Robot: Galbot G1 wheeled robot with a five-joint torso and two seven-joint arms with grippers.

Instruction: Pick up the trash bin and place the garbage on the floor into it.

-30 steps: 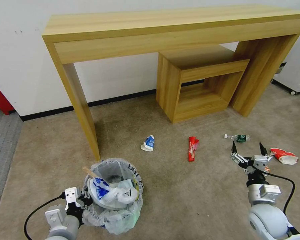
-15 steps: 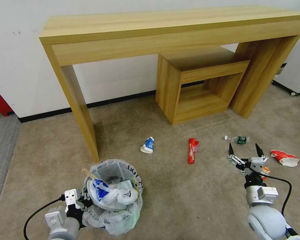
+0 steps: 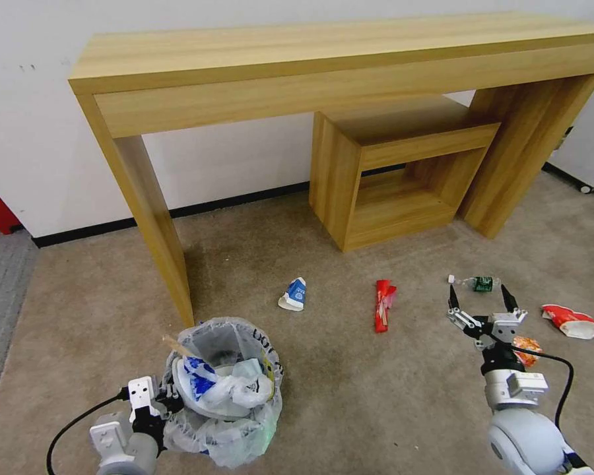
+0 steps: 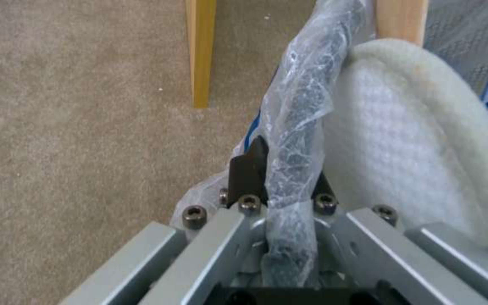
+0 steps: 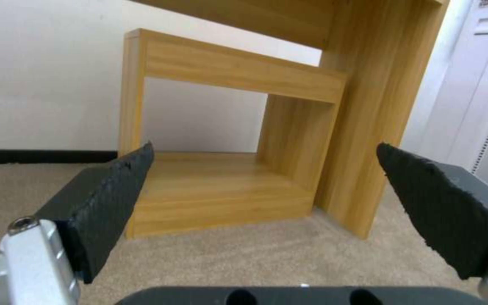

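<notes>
The trash bin (image 3: 226, 396), lined with a crinkly whitish bag, is at the lower left of the head view. It holds a white slipper (image 4: 413, 140), a wooden stick (image 3: 177, 345) and a blue-white wrapper. My left gripper (image 3: 168, 401) is shut on its bag-covered rim (image 4: 292, 127). On the beige floor (image 3: 350, 396) lie a blue-white carton (image 3: 294, 294), a red wrapper (image 3: 382, 304), a green-label bottle (image 3: 475, 284), a red-white wrapper (image 3: 569, 321) and an orange wrapper (image 3: 527, 348). My right gripper (image 3: 479, 297) is open and holds nothing. It hovers just in front of the bottle, left of the orange wrapper.
A long wooden console table (image 3: 323, 59) stands against the wall, its left leg (image 3: 158, 244) just beyond the bin. A small wooden shelf unit (image 3: 396, 171) sits under it. Grey carpet (image 3: 0, 290) lies far left, and a white appliance (image 3: 591, 152) is far right.
The whole head view has shifted slightly, so the camera has moved. My right gripper now sits a little further left against the litter, uncovering the orange wrapper. The left grip on the bin is unchanged.
</notes>
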